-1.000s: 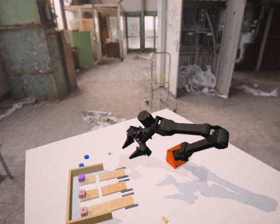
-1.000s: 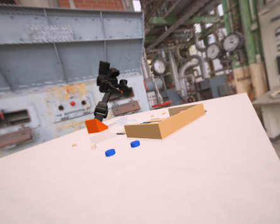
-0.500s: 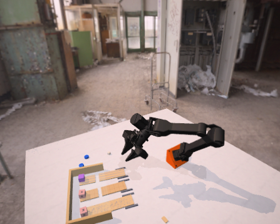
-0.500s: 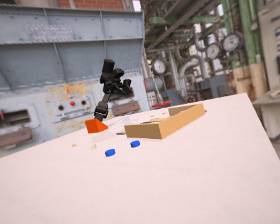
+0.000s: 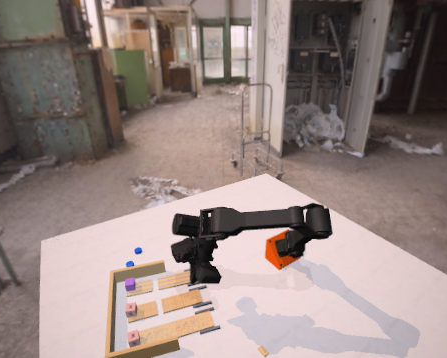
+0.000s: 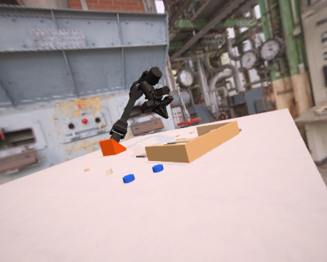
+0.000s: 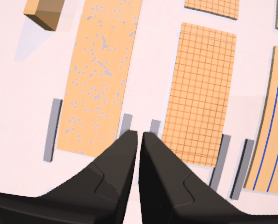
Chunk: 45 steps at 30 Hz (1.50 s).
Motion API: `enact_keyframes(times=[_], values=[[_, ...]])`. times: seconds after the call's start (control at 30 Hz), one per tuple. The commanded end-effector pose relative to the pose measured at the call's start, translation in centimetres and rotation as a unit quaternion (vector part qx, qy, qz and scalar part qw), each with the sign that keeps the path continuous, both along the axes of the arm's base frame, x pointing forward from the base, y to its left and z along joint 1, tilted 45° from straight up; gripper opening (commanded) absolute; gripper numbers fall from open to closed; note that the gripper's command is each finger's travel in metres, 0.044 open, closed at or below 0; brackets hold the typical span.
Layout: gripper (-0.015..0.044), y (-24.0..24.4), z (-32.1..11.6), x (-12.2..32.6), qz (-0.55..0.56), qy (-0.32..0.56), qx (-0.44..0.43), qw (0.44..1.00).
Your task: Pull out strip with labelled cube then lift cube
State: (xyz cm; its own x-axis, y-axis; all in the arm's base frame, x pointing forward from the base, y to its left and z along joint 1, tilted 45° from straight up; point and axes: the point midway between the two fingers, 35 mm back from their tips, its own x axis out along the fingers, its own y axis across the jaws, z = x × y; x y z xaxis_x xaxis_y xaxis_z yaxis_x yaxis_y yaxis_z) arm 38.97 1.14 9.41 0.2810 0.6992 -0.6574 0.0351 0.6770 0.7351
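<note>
The speckled strip (image 5: 177, 330) (image 7: 100, 70) is one unbroken length, with a pink cube (image 5: 134, 338) with a dark mark on its far end. The grid-patterned strip (image 5: 182, 301) (image 7: 202, 90) is split by a gap; its short far piece (image 5: 144, 311) bears another marked pink cube (image 5: 131, 309). The blue-lined strip (image 5: 175, 280) (image 7: 272, 135) is also split, with a purple cube (image 5: 130, 284) on its far piece. My gripper (image 7: 138, 140) (image 6: 167, 117) is shut and empty, above the near ends, between the speckled and grid strips in the wrist view. The cubes are out of the wrist view.
A tan three-sided wall (image 5: 109, 315) (image 6: 212, 143) surrounds the cube ends. Dark guide bars (image 5: 210, 329) (image 7: 52, 130) flank the strips' near ends. Two blue discs (image 5: 138, 250) (image 6: 129, 178) lie outside the wall. A small tan block (image 5: 263, 351) lies on the table.
</note>
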Motion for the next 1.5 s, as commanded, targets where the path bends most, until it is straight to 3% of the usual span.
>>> enact_keyframes(times=[0.0, 1.47], values=[[0.0000, 6.7, 0.0, 0.0, 0.119, 0.149, -0.022, 0.981], [0.0000, 10.1, -3.1, -0.4, 0.123, 0.155, -0.023, 0.980]])
